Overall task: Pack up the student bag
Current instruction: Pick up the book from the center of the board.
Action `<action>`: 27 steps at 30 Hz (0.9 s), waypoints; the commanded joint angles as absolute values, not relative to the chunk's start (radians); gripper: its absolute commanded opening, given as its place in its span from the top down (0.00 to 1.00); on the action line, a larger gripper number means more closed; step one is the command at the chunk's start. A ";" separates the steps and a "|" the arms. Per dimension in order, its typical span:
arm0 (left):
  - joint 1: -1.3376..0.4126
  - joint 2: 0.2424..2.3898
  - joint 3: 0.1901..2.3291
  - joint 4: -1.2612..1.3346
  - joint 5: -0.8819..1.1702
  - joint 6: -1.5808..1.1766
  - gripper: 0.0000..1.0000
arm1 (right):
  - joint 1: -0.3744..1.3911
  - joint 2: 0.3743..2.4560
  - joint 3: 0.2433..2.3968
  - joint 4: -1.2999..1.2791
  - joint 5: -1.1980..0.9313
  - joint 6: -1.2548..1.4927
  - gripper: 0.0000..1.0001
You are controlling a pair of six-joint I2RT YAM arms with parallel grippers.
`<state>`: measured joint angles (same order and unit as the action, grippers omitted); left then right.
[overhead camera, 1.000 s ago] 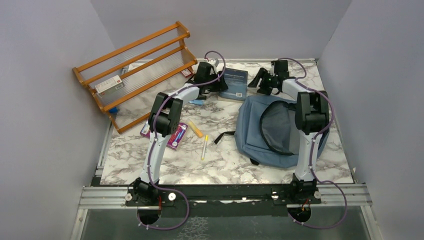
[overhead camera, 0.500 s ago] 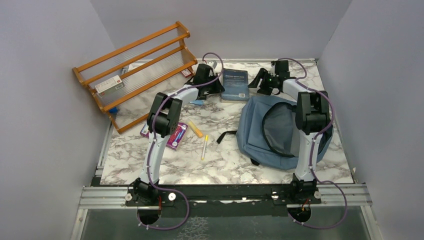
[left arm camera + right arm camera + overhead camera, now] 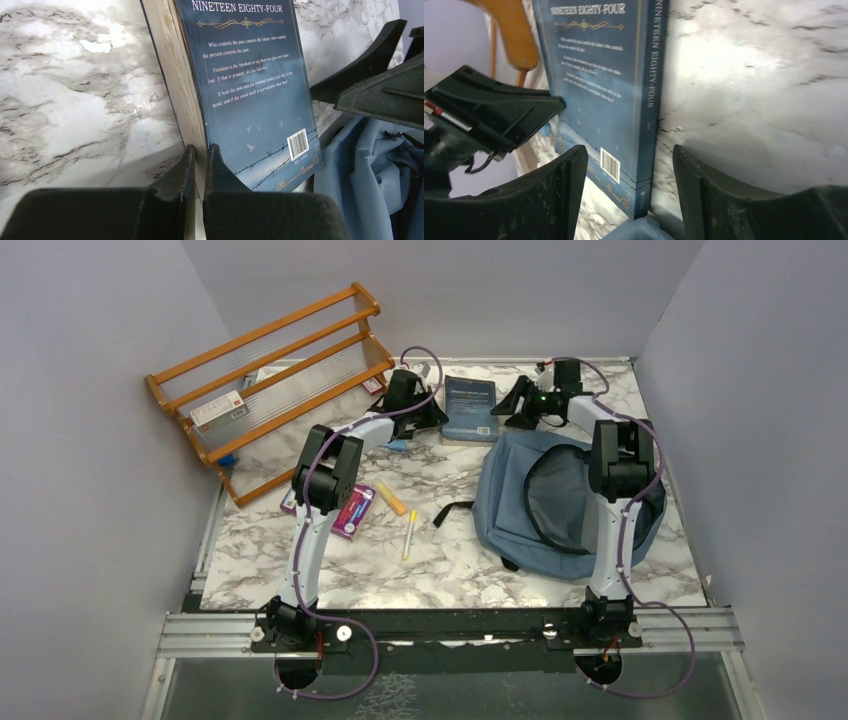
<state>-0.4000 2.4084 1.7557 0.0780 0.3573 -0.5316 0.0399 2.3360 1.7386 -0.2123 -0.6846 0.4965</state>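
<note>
The student bag (image 3: pixel 515 505) lies at the right of the table, dusty blue, its zip open on a dark lining. Its fabric also shows in the left wrist view (image 3: pixel 370 175) and the right wrist view (image 3: pixel 639 231). A dark blue book (image 3: pixel 470 408) lies flat just behind it. My left gripper (image 3: pixel 436 416) is shut against the book's (image 3: pixel 250 100) near page edge, with its fingers (image 3: pixel 201 160) together. My right gripper (image 3: pixel 517 406) is open on the other side, and its fingers (image 3: pixel 629 170) straddle the spine corner of the book (image 3: pixel 599 75) without touching it.
An orange wooden rack (image 3: pixel 270 370) leans at the back left with a white box (image 3: pixel 217 408) on it. A purple packet (image 3: pixel 354 512), an orange marker (image 3: pixel 391 498) and a yellow marker (image 3: pixel 409 533) lie mid-table. Grey walls enclose three sides.
My left gripper has closed from open against the book's edge. The bag has shifted slightly to the right. The right gripper has stayed open and has hardly moved.
</note>
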 commanded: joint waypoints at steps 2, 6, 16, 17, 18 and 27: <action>-0.431 2.535 1.679 -0.222 0.427 -0.513 1.00 | 0.055 2.425 1.786 -0.278 -0.880 0.503 0.32; -0.431 2.534 1.661 -0.173 0.486 -0.549 1.00 | 0.070 2.452 1.781 -0.247 -0.945 0.534 0.33; -0.438 2.535 1.667 -0.159 0.529 -0.554 1.00 | 0.085 2.433 1.649 0.193 -1.127 0.834 0.37; -0.441 2.536 1.666 -0.159 0.530 -0.553 1.00 | 0.087 2.430 1.636 0.259 -1.138 0.868 0.39; -0.442 2.536 1.667 -0.159 0.533 -0.552 1.00 | 0.090 2.426 1.631 0.299 -1.147 0.896 0.40; -0.445 2.532 1.670 -0.158 0.536 -0.546 1.00 | 0.094 2.401 1.615 0.426 -1.132 0.989 0.56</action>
